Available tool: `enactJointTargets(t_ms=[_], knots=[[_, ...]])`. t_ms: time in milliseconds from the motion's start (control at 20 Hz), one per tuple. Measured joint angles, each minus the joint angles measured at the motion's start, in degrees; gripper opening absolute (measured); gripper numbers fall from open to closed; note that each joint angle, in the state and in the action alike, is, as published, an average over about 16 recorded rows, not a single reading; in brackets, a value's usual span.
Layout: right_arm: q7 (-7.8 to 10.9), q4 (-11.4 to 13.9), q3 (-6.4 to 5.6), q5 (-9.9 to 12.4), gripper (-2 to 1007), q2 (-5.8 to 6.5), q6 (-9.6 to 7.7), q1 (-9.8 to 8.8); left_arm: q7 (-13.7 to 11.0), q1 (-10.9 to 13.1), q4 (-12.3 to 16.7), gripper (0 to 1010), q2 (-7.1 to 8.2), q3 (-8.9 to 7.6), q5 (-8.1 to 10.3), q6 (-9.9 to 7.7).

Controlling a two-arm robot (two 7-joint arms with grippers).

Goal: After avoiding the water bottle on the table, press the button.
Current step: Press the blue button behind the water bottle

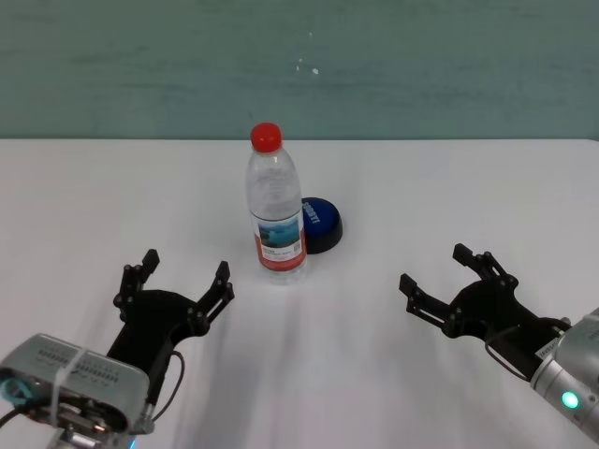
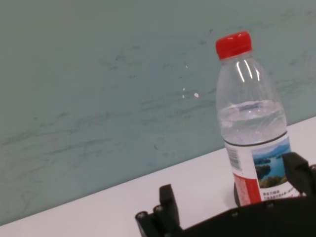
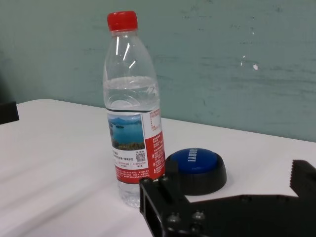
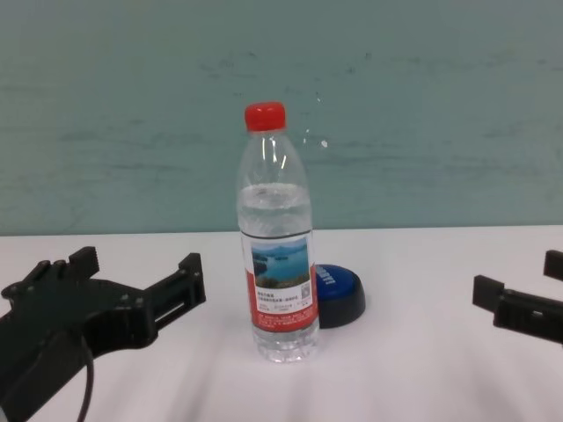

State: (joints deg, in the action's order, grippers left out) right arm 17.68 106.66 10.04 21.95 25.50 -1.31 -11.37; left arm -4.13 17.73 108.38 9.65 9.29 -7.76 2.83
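**Black jaws wait spread, blue button not yet pressed**

Black and splayed apart, the jaws of the left gripper grasp nothing; it sits low over the white surface near the front edge, on the left side. The right gripper mirrors it on the right side of the front edge, its jaws likewise released and empty. Both point toward the middle of the surface, and neither touches anything.

Between them and farther back, about midway across the surface, stands the tall clear plastic water bottle with a red screw cap and a lake-photo label. It is upright and part full of water. Just behind it and a little to its right sits the low round button with a blue domed top and black base; in the head view the bottle overlaps the button's left rim, and whether they actually touch I cannot tell. In the right wrist view the button shows in the open beside the bottle, while the left wrist view shows only the bottle.

Judging by this layout, the task is at its start: the bottle stands undisturbed and the button is untouched, with both grippers well apart from it. All that matters is left: reaching past the bottle without knocking it, then pushing the dome down. The right side looks the clearer approach.
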Motion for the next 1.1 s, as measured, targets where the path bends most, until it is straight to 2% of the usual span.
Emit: enactJointTargets(t_ms=[250,450,700,1100], knots=[[0.24,-0.46,0.19,-0.17,1004,-0.04,0.19,0.79,0.0,0.0,0.0,1000,0.0,0.0,0.0,0.0],[0.58,-1.83,0.43,-0.62,1004,-0.1,0.62,2.31,0.0,0.0,0.0,1000,0.0,0.0,0.0,0.0],[1.17,-5.01,0.79,-1.55,1004,-0.33,1.54,5.37,0.0,0.0,0.0,1000,0.0,0.0,0.0,0.0],[1.9,-11.7,1.21,-3.18,1004,-1.37,3.38,11.07,0.0,0.0,0.0,1000,0.0,0.0,0.0,0.0]])
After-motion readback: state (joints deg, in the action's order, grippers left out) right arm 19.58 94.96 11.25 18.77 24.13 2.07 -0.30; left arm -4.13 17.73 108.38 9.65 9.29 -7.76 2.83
